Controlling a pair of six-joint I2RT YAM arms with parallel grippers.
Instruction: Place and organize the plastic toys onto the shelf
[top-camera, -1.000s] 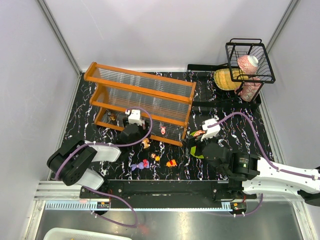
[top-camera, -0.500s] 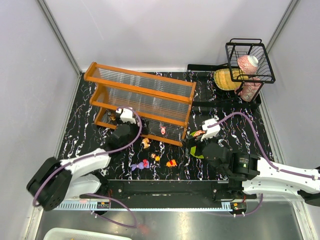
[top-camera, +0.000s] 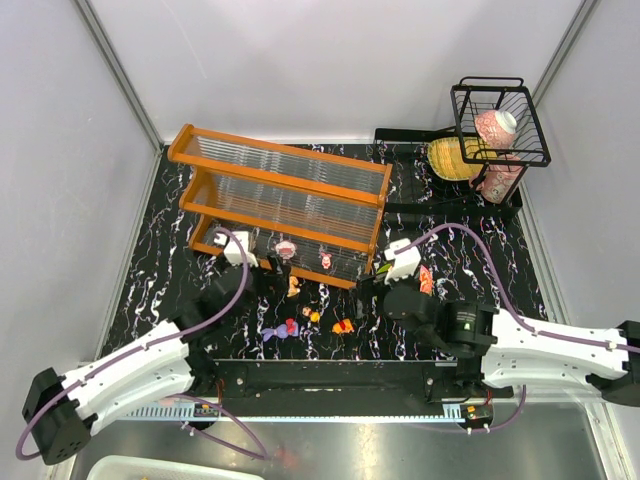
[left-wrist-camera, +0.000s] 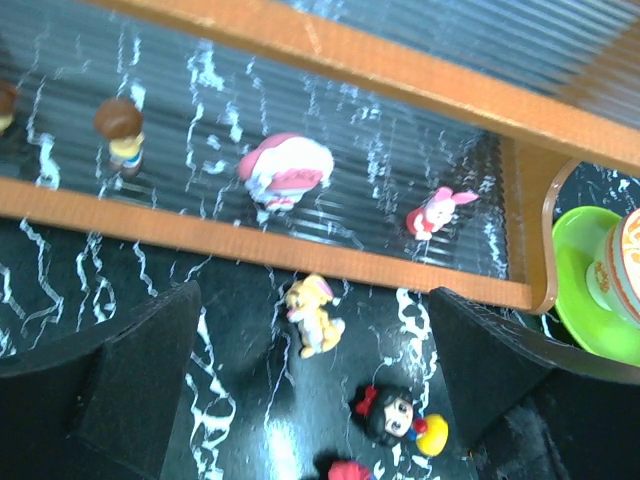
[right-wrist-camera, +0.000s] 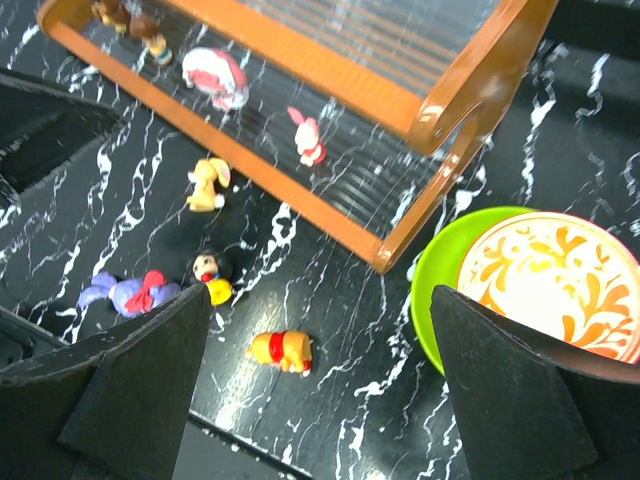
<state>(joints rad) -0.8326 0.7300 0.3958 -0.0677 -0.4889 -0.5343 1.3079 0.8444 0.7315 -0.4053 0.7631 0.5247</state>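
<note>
the shelf (top-camera: 280, 195) stands across the far half of the table (top-camera: 160, 260). its lower tier already carries a pink-and-white figurine (left-wrist-camera: 285, 170), a brown-haired one (left-wrist-camera: 120, 130) and a small pink one (left-wrist-camera: 435, 212). the left gripper (left-wrist-camera: 312, 295) hangs just in front of that tier, jaws spread wide with nothing gripped. the right gripper (right-wrist-camera: 320, 290) is equally wide and empty, off the shelf's right end beside the green plate (right-wrist-camera: 435, 300). the loose toys lie on the table at the shelf's 6 o'clock. the next pick, i judge, turns on the orange bear. in the left wrist view the tan figurine sits centred between the left fingers, just short of the shelf's front rail. its long axis runs roughly 12 to 6, so the jaws would close across its narrow width. the left arm is clearly the nearer one to that figurine. the orange bear (right-wrist-camera: 282, 352) lies at about 7 o'clock from the right gripper, and the black-haired figure (left-wrist-camera: 395, 418) lies between the two.
</note>
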